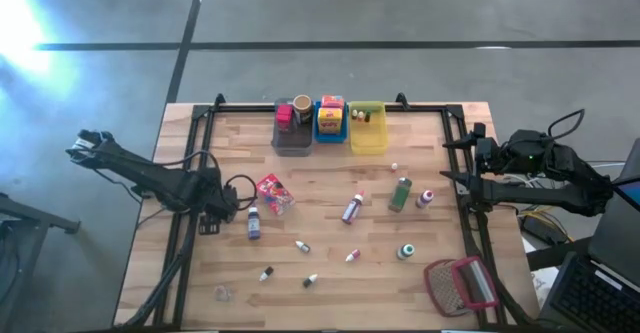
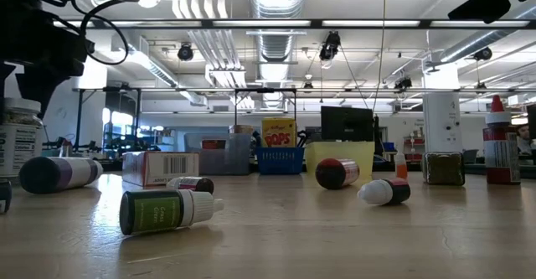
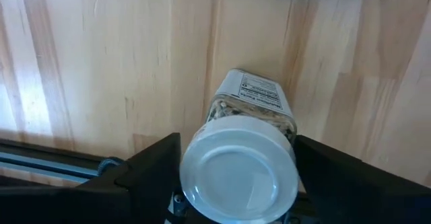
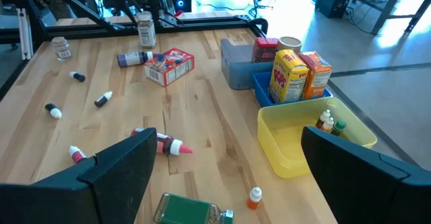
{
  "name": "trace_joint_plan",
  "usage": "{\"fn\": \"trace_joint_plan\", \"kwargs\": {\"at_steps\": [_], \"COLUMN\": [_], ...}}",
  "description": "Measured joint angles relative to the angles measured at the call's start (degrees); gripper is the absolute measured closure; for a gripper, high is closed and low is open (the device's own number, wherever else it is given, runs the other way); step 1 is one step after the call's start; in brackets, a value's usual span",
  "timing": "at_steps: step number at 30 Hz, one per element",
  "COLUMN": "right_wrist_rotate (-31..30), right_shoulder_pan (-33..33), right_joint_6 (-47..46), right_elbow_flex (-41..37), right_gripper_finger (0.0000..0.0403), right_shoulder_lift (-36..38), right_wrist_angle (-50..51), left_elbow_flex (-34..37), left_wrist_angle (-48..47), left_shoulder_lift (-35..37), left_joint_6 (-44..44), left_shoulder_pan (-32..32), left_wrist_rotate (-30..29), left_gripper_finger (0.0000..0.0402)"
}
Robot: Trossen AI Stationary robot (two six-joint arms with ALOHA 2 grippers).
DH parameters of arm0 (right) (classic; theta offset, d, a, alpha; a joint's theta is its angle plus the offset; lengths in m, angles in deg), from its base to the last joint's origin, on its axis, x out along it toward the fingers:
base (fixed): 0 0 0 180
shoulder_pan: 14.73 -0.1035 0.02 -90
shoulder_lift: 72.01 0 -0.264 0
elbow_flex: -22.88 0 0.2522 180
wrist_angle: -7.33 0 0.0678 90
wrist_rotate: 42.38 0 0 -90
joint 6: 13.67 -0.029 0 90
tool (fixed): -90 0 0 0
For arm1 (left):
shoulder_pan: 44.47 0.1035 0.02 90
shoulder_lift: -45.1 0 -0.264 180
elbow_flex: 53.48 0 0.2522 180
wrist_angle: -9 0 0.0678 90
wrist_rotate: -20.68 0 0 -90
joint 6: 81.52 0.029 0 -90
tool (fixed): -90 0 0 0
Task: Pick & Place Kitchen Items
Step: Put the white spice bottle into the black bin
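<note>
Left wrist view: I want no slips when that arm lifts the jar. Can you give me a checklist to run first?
1. Jar centred in the left gripper: ok. A finger shows on each side of its white lid.
2. Firm grip on the jar: cannot tell. The jaws are apart, and no contact with the jar's sides shows.
3. Jar upright: ok. It stands on its base in the right wrist view.
4. Right gripper out of the way: ok. It is open and holds nothing, at the table's right edge.
5. Room in the yellow bin: ok. Only a few tiny bottles sit in one corner.
</note>
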Motion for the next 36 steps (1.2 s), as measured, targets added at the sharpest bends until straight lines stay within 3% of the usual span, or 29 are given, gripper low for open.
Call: {"fn": "trace_joint_plan", "kwargs": {"at_steps": [9, 17, 28, 36], "right_wrist_rotate": [0.0, 0.0, 0.0, 0.0], "right_shoulder_pan": [0.0, 0.0, 0.0, 0.0], "right_joint_6": [0.0, 0.0, 0.0, 0.0], "right_elbow_flex": [0.0, 0.0, 0.0, 0.0], "right_gripper_finger": [0.0039, 0.0039, 0.0039, 0.0039], "right_shoulder_lift": [0.0, 0.0, 0.0, 0.0], "right_wrist_angle": [0.0, 0.0, 0.0, 0.0], "left_elbow_flex": [-0.2, -0.4, -0.4, -0.6], "left_wrist_angle": [0.4, 1.8, 3.4, 5.6], "left_shoulder_lift": [0.1, 0.0, 0.0, 0.0], "left_joint_6": [-0.5, -8.3, -20.0, -21.4], "left_shoulder_pan": [0.0, 0.1, 0.3, 1.5], "left_wrist_rotate": [2.1, 1.5, -0.5, -3.0], "left_gripper_finger": [0.0186, 0.0163, 0.0184, 0.0183]}}
